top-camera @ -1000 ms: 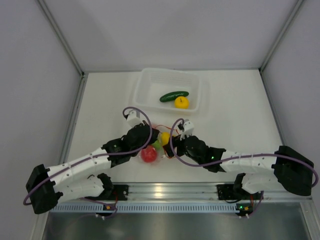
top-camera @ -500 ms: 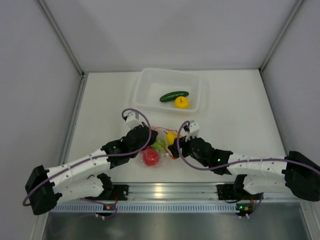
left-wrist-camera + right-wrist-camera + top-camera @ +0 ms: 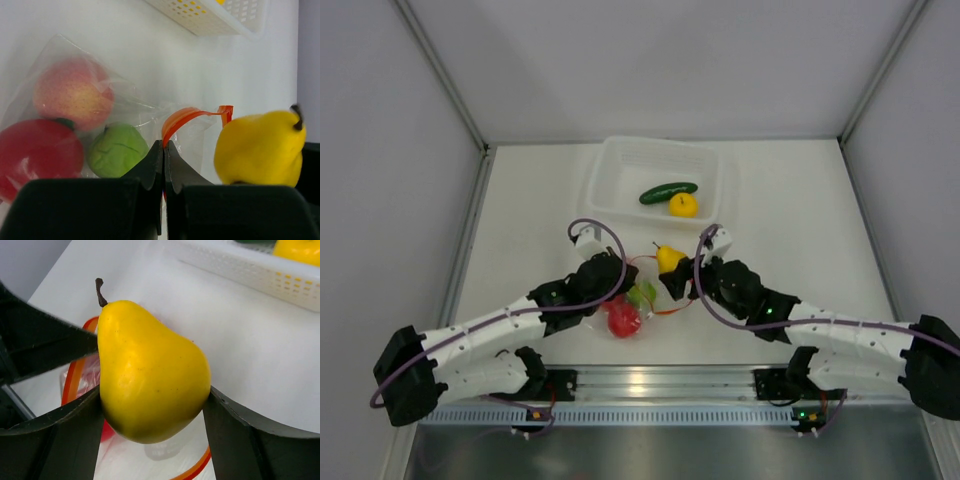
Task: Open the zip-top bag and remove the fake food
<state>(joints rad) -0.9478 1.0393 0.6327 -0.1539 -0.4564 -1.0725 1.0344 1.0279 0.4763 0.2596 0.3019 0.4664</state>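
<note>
While the left gripper (image 3: 163, 150) pinches the zip-top bag (image 3: 125, 107), the right gripper (image 3: 152, 412) clamps the pear (image 3: 145, 360) beside it.

I log a white basket (image 3: 620, 165) standing toward the far middle of the table (image 3: 800, 230), long side toward me, its walls perforated. The table surface is plain white. Pale panels (image 3: 650, 60) close three sides. An aluminium rail (image 3: 650, 380) runs along the near edge.

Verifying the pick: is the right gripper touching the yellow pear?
Touching. The right wrist view shows the right gripper with both fingers pressed against the sides of the yellow pear, with no gap.
</note>
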